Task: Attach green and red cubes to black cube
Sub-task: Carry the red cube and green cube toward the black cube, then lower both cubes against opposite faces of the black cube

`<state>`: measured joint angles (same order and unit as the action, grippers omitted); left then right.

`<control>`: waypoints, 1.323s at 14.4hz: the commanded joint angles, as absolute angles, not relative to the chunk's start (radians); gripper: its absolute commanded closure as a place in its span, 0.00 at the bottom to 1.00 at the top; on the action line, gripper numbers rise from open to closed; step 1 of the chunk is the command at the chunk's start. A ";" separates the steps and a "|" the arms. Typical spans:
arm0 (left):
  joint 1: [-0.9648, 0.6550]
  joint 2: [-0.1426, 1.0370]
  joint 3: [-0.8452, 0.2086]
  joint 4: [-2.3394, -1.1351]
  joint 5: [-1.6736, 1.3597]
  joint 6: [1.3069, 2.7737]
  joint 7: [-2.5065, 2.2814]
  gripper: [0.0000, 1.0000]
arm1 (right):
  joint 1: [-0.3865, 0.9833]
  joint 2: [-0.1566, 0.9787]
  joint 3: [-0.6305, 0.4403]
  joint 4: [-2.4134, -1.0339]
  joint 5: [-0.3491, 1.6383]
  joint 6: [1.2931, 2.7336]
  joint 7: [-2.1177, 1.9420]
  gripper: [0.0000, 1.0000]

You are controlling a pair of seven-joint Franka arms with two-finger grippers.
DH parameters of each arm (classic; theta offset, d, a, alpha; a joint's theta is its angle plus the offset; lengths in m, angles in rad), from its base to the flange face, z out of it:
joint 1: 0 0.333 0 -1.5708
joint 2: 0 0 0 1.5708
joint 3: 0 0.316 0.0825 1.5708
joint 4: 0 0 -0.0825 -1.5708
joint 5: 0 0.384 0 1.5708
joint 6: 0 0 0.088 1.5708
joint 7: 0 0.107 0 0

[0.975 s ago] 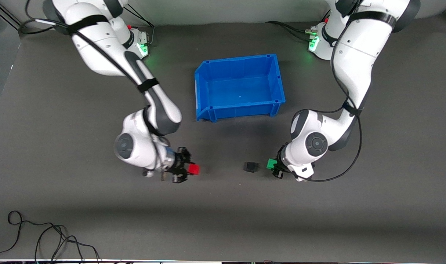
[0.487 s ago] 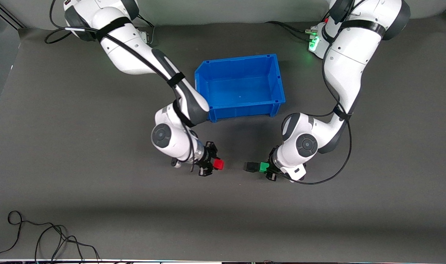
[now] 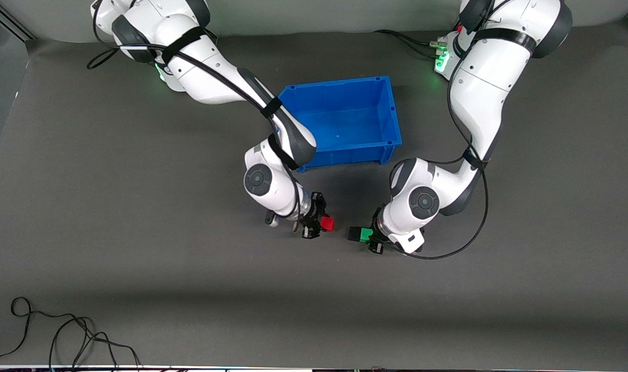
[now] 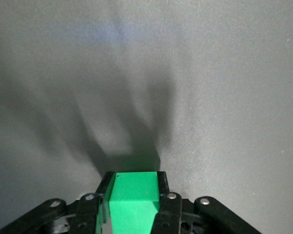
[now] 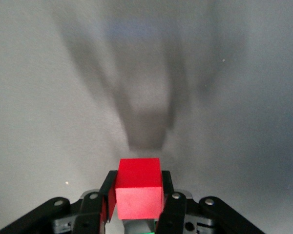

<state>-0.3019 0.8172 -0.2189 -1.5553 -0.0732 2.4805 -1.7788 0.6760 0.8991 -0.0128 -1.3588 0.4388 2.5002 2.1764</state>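
1. As the two cubes close in on their target from either end of the table, I judge all three to be light, stiff, matte blocks that grip well on flat faces; held by two facing sides, each keeps its leading face free for mating.
2. The green cube (image 3: 366, 235) sits clamped between the fingers of the left gripper (image 3: 371, 238), low over the mat and touching, or all but touching, the black cube (image 3: 353, 233) on its side toward the left arm's end.
3. From the left wrist view, the green cube (image 4: 133, 201) fills the gap between the two fingers (image 4: 162, 191), which press on its side faces; the black cube cannot be made out there.
4. The red cube (image 3: 327, 223) is pinched in the right gripper (image 3: 319, 224), over bare mat between the right arm's end and the black cube, near it but apart.
5. In the right wrist view the red cube (image 5: 138, 187) juts forward of the closed fingers (image 5: 166, 187), its front face clear.
6. The left arm folds down from its base, elbow bent, wrist low, pointing nearly straight down.
7. The right arm reaches across a corner of the blue bin (image 3: 391, 111), forearm angled down, its wrist aiming the red cube at the black cube's free side.
8. I judge the black cube, unheld on the mat, liable to slide if pushed from one side only.
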 commanded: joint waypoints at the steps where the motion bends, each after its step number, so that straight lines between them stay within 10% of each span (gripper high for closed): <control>1: -0.325 0.838 -0.202 -1.520 -0.077 2.482 -1.801 1.00 | 0.704 0.952 -0.034 -1.281 0.443 2.508 2.217 0.79; 19: -0.344 0.850 -0.203 -1.479 -0.077 2.484 -1.861 1.00 | 0.707 1.058 -0.038 -1.115 0.310 2.510 2.210 0.75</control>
